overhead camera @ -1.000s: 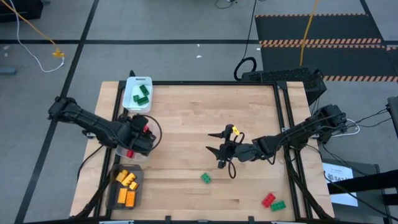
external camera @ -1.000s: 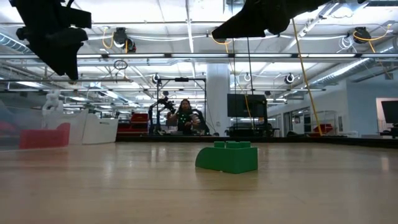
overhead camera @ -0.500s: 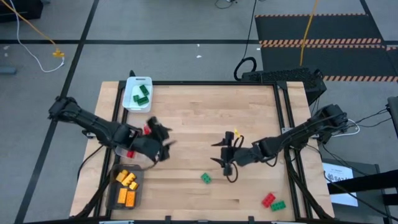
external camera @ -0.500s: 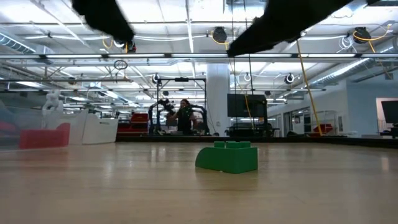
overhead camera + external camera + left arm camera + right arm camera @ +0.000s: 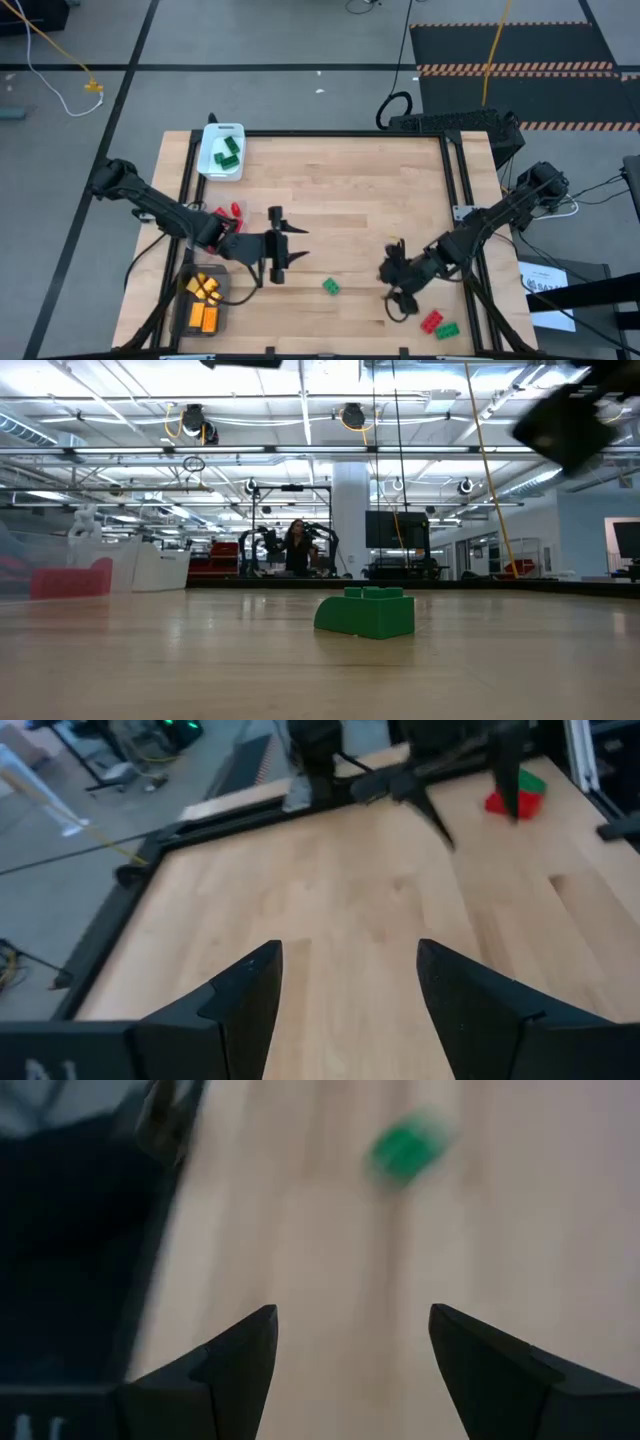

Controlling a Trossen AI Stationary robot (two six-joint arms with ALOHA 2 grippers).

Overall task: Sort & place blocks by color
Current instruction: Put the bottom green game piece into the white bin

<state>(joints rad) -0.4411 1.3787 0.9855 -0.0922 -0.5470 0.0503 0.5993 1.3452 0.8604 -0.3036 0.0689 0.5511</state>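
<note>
The left gripper, jaws spread and empty, hung near the lone green block mid-table toward the front edge; it should centre over it before closing. The right gripper, apparently empty, stood open near the front-right red-green pair.

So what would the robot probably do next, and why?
Probably the right gripper moves on toward the front-right red-green pair and lowers over it. Its fingers are open and empty, moving that way, and the pair lies loose on the table while other greens sit in the white tray.
</note>
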